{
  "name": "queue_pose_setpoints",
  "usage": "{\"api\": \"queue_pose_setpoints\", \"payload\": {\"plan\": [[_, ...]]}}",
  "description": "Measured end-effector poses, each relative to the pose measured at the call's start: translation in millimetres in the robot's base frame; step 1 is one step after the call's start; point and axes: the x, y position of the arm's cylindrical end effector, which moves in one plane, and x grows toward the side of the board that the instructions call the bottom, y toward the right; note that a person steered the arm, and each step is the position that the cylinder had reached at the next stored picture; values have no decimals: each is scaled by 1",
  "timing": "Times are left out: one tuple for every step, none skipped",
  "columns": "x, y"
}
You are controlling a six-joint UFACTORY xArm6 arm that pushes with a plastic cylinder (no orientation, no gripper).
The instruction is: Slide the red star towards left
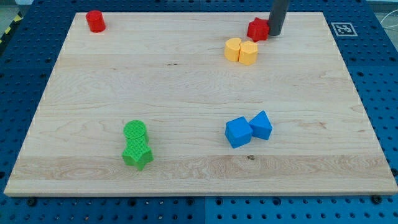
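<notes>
A: What sits nearest the camera?

B: The green star (138, 155), close to the board's bottom edge, with the green cylinder (135, 131) touching it at its 12 o'clock.

A: And to their 3 o'clock?

B: A blue cube (238, 132) with another blue block (262, 125), wedge-like, touching it at about 2 o'clock.

A: Where is the red star?

B: The red star (257, 29) lies near the top edge of the wooden board (186, 81), right of centre. My tip (274, 33) is at its 3 o'clock, touching or very nearly touching its side.

A: Any pincer, wide or narrow?

B: There is none to report; the arm ends in a plain dark rod, holding nothing.

A: What is near the star?

B: Two yellow blocks, the left yellow block (232, 49) and the right yellow block (248, 53), touching each other, at the star's 7 o'clock, just apart from it.

A: Anything else?

B: A red cylinder (95, 20) at the board's top left corner, well apart from everything.
</notes>
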Motion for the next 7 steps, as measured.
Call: {"api": "queue_pose_setpoints", "payload": {"plan": [[-4, -12], [-4, -28], [-4, -43], [-4, -58], [-4, -72], [-4, -84], [-4, -93]]}}
